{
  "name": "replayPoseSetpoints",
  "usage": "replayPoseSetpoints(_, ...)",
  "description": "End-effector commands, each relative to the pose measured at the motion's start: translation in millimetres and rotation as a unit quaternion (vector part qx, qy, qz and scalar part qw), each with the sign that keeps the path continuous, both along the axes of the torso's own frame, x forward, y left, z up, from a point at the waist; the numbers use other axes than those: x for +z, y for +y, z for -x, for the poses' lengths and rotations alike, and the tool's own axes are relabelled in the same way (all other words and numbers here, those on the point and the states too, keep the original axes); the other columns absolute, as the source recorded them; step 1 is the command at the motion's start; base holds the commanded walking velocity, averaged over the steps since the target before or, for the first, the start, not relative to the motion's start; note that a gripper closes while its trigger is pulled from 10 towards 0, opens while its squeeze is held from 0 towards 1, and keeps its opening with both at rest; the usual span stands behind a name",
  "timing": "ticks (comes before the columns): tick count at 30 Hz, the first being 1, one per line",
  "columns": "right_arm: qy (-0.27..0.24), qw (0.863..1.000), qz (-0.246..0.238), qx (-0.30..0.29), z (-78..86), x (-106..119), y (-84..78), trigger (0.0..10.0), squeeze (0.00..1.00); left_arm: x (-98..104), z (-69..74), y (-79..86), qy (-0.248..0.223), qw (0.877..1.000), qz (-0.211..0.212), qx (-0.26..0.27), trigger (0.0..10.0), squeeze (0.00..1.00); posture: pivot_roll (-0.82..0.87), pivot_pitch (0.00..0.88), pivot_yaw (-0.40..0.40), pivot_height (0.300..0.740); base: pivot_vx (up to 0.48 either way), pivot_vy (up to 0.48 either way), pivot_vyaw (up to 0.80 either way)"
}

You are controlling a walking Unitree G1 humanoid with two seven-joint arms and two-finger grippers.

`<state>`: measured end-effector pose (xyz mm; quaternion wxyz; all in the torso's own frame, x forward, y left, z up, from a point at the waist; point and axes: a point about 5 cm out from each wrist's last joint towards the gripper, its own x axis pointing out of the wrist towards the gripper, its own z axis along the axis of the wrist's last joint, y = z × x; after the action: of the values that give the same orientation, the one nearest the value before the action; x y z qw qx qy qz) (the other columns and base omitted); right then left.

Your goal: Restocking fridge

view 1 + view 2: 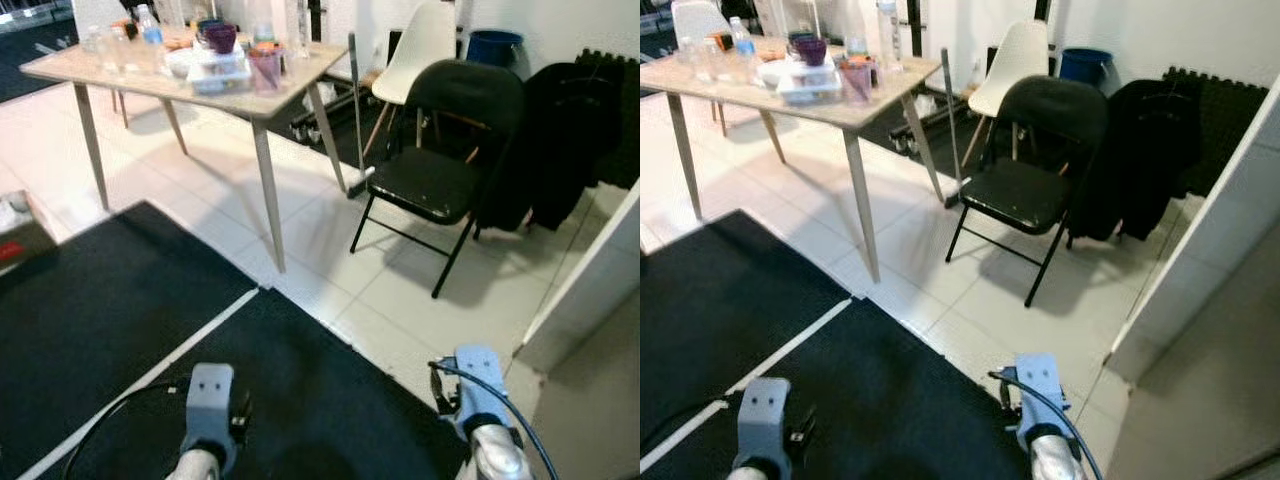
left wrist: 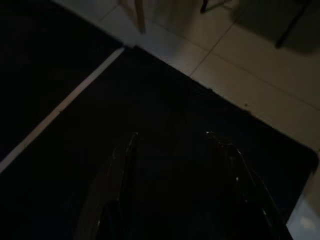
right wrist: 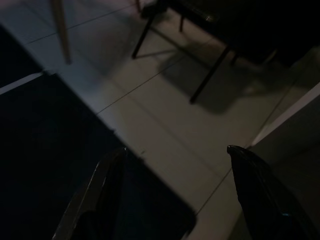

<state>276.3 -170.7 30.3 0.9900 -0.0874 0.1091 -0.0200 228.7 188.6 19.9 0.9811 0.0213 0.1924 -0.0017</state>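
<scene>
A light wooden table [image 1: 290, 92] stands at the far left. On it are a water bottle [image 1: 149, 27], a purple bowl [image 1: 220, 37], a pink cup [image 1: 266, 68], a white container [image 1: 218, 76] and several clear cups. Both arms hang low at the near edge of the view, the left arm [image 1: 210, 402] over the black mat, the right arm [image 1: 478, 392] at the mat's edge. In the dim wrist views my left gripper [image 2: 171, 134] is open above the mat. My right gripper [image 3: 176, 149] is open above the mat's corner and pale tiles. Neither holds anything.
A black folding chair [image 1: 445, 165] stands right of the table, with a white chair [image 1: 415, 50] and a blue bin [image 1: 494, 45] behind it. Dark clothing [image 1: 560, 140] hangs beside it. A white panel [image 1: 590, 290] rises at the right. Black mats [image 1: 130, 310] cover the near floor.
</scene>
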Motion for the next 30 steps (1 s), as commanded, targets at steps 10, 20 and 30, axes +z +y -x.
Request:
replayPoseSetpoints(10,0.013,1.0,-0.007,0.005,4.7,-6.6,6.1,10.0,0.0,-7.0,7.6,4.8,0.017,1.0,-0.004,0.009,10.0,0.0,-0.08,0.142,0.021,0.74,0.349,0.0,0.0)
replayPoseSetpoints(20,0.011,1.0,-0.006,0.009,3.8,-5.8,7.0,10.0,0.0,-7.5,8.5,4.8,0.019,1.0,-0.005,0.01,10.0,0.0,-0.08,0.138,0.02,0.74,0.348,0.0,0.0)
replayPoseSetpoints(30,0.011,1.0,-0.005,0.011,3.1,-6.2,7.4,10.0,0.0,-8.8,9.5,5.1,0.02,1.0,-0.006,0.01,10.0,0.0,-0.07,0.127,0.02,0.74,0.346,0.0,0.0)
